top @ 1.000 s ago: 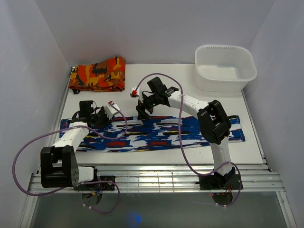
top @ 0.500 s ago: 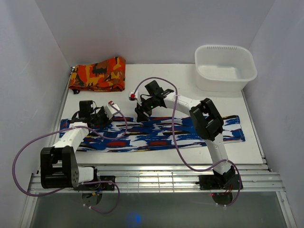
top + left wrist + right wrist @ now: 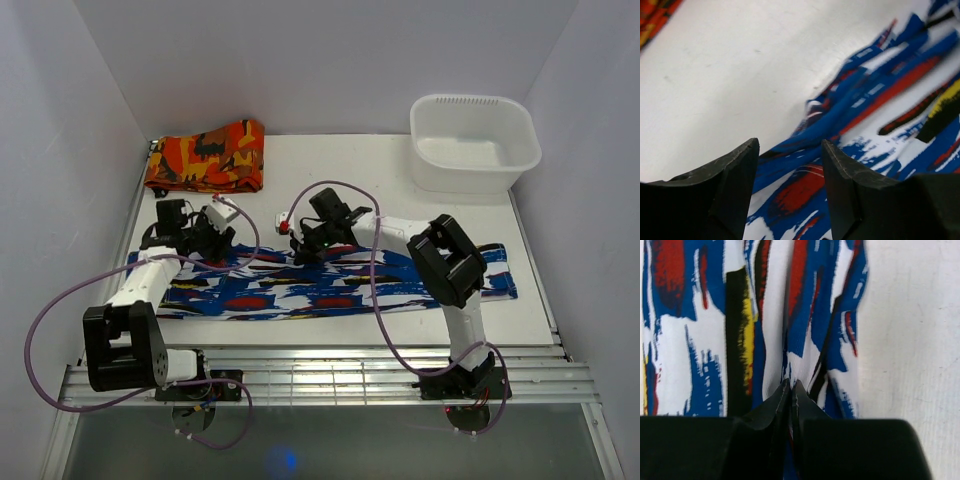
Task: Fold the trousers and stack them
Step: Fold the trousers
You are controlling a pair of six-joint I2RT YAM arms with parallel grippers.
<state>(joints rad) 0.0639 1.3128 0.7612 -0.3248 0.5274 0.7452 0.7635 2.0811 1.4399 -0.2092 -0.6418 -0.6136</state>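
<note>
Pinching a soft ridge of streaky trousers [image 3: 700,340], right fingers [image 3: 765,416] clamped, left fingers [image 3: 730,185] spread above cloth

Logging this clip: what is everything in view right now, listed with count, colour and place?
trousers: one, blue-and-white print with red, yellow and black marks, laid flat across the middle of the table
folded cloth: one, orange, red and black, far left corner
tub: one, white, far right corner
table: one, white
rail: one, grey metal, near edge, carrying the arm bases
cables: two, purple, looping off the arms
left arm: white and black, reaching to the trousers' left end
right arm: white and black, reaching to their far edge
left gripper: black, open over the trousers' edge
right gripper: black, shut, pinching a fold of the trousers
</note>
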